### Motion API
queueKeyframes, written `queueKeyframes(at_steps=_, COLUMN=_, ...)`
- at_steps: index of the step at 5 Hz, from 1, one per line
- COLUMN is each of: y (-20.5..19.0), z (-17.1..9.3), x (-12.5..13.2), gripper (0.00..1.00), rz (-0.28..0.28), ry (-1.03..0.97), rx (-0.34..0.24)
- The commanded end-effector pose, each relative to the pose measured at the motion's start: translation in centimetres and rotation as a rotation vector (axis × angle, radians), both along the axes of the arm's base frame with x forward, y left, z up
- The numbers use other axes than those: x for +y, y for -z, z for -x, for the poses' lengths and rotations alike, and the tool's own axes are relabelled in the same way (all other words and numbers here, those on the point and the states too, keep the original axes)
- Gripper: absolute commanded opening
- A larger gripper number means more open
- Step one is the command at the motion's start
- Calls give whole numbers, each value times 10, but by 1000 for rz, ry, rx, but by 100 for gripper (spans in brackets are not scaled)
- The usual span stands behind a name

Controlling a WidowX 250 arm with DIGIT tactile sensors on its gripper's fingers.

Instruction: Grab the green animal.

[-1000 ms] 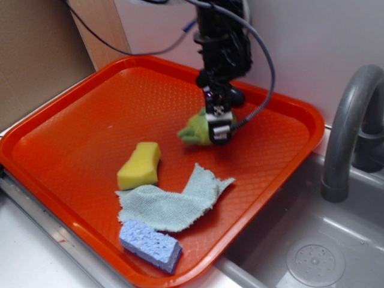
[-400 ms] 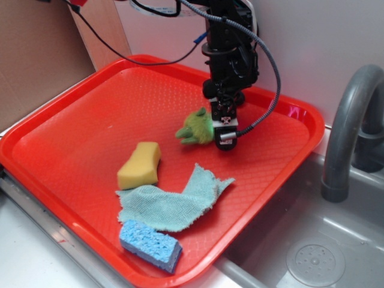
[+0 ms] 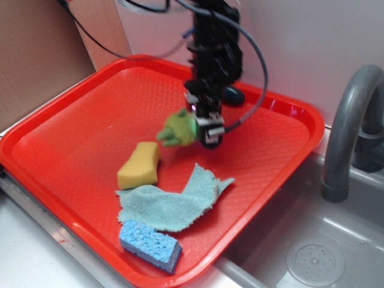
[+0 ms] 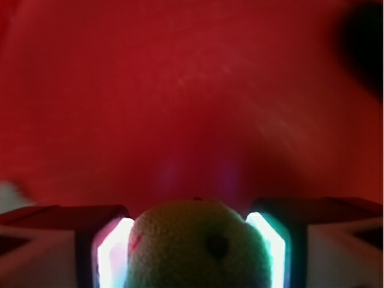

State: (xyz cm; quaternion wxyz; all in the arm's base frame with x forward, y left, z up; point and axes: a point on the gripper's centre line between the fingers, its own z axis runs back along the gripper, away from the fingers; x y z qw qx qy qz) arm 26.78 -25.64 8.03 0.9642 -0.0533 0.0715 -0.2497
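Note:
The green animal [image 3: 177, 128] is a small fuzzy lime-green plush toy. It hangs in my gripper [image 3: 201, 129] a little above the middle of the red tray [image 3: 72, 138], its limbs sticking out to the left. In the wrist view its rounded head [image 4: 198, 246], with a red mark and a dark spot, fills the gap between my two lit fingers [image 4: 111, 255], and both touch its sides. My gripper is shut on it.
A yellow sponge [image 3: 140, 165], a pale green-blue cloth [image 3: 174, 201] and a blue sponge [image 3: 150, 245] lie on the tray in front of the gripper. A dark object [image 3: 233, 95] sits at the tray's back. A grey tap [image 3: 351, 126] and sink [image 3: 312, 258] are at the right.
My gripper has moved to the left and slightly up with the green animal held in it. The sponges and the cloth have not moved.

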Motion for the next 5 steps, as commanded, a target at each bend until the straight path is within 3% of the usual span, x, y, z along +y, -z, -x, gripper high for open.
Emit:
queueKeyframes(at_steps=1, y=-74, z=28, x=42, gripper=0, rz=-3, ry=-358, rx=-93)
queueKeyframes(at_steps=2, y=-101, z=50, x=61, gripper=0, rz=-75, ry=-508, rx=-157)
queueKeyframes(at_steps=3, y=-117, z=66, x=76, gripper=0, rz=-78, ry=-617, rx=-222)
queueKeyframes(at_steps=4, y=-118, z=73, x=81, gripper=0, rz=-73, ry=-662, rx=-224)
queueKeyframes(at_steps=5, y=-114, z=70, x=82, gripper=0, rz=-68, ry=-613, rx=-185)
